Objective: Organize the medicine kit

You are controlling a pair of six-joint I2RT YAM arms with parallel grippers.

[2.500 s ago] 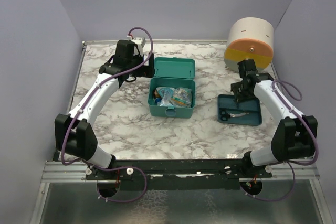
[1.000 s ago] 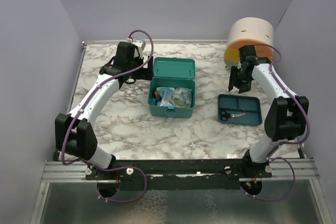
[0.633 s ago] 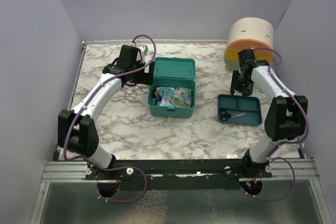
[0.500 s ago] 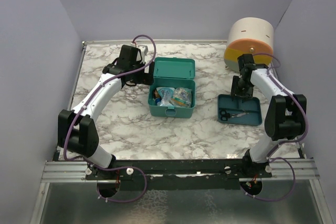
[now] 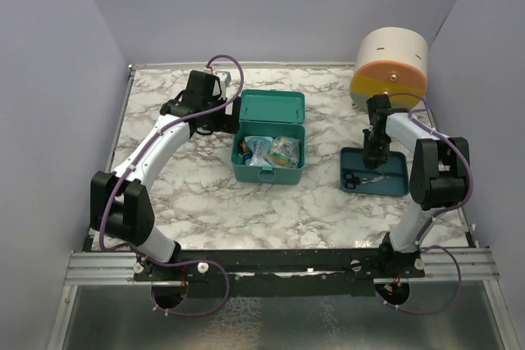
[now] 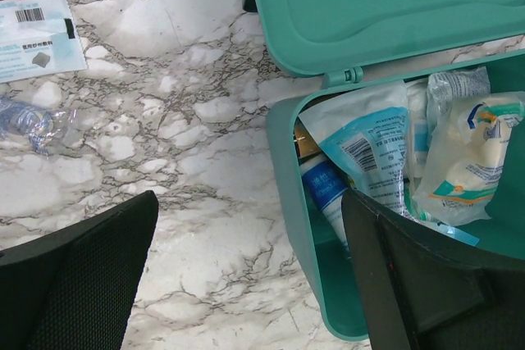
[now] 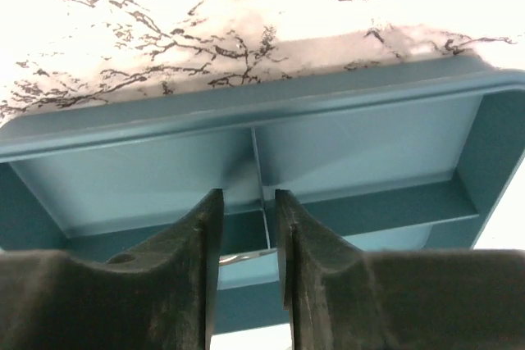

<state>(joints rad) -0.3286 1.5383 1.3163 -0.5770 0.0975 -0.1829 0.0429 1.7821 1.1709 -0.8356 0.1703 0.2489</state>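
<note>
On the marbled counter [image 5: 189,194] the medicine kit [image 5: 283,175] stands in the middle, square to the edges. Its long axis runs left to right. The latch faces near, and the lid [image 5: 272,106] is thrown back flat on the far side, so the box opens upward.

To its right lies the shallow tray [image 5: 398,186], near the round drawer unit [image 5: 392,71].

The left pincer [image 6: 250,198] is spread wide above the counter just left of the kit and holds nothing. The right pincer [image 7: 246,198] points down into the tray, narrowed to a slim gap either side of the thin middle divider. No contact with the divider shows.

The step looks like taking the tray by that divider. To do it well, centre the rib in the gap, close fully before lifting, and keep the tray level so the scissors [image 5: 361,178] do not slide out.

The packets [image 6: 369,153] stand high in the kit and may stop the tray seating. A loose sachet [image 6: 37,34] waits on the far-left counter.
</note>
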